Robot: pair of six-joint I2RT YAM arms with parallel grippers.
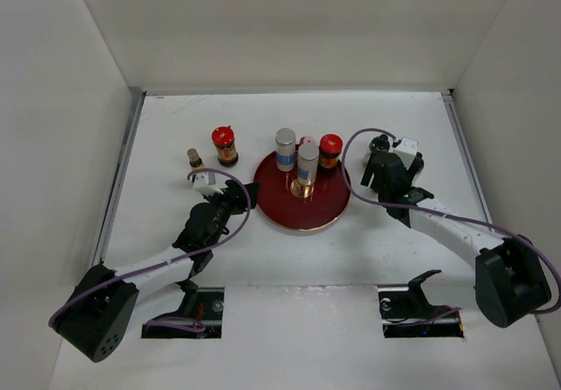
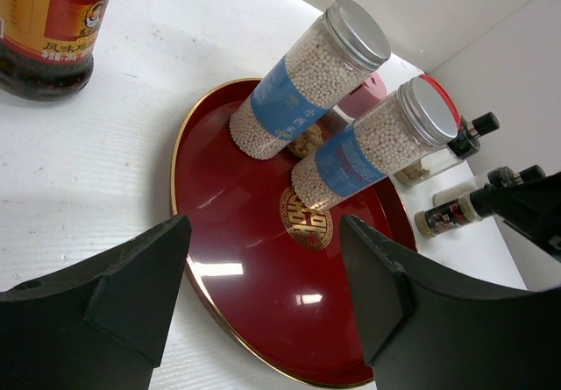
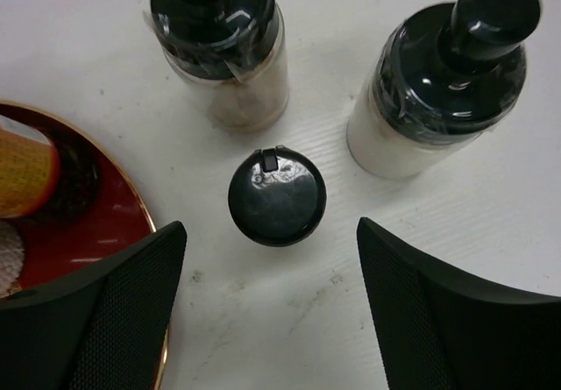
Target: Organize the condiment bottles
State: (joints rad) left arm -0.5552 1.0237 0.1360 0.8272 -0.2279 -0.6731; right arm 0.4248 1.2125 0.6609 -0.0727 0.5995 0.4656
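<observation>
Right fingers (image 3: 88, 320) stand wide and empty, straddling a small black-capped bottle (image 3: 277, 195) upright on the counter (image 3: 307, 320), untouched. Two taller bottles (image 3: 223, 66) stand just beyond it. Left fingers (image 2: 105, 311) likewise spread, holding nothing, facing the plate (image 2: 254, 302). Judged light, rigid, smooth-sided and easily toppled; grip should fall on the body below the cap.

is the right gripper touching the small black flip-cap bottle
Apart. The right wrist view shows bare white table either side of the small black flip-cap bottle, separating it from both fingers of the open right gripper.
</observation>
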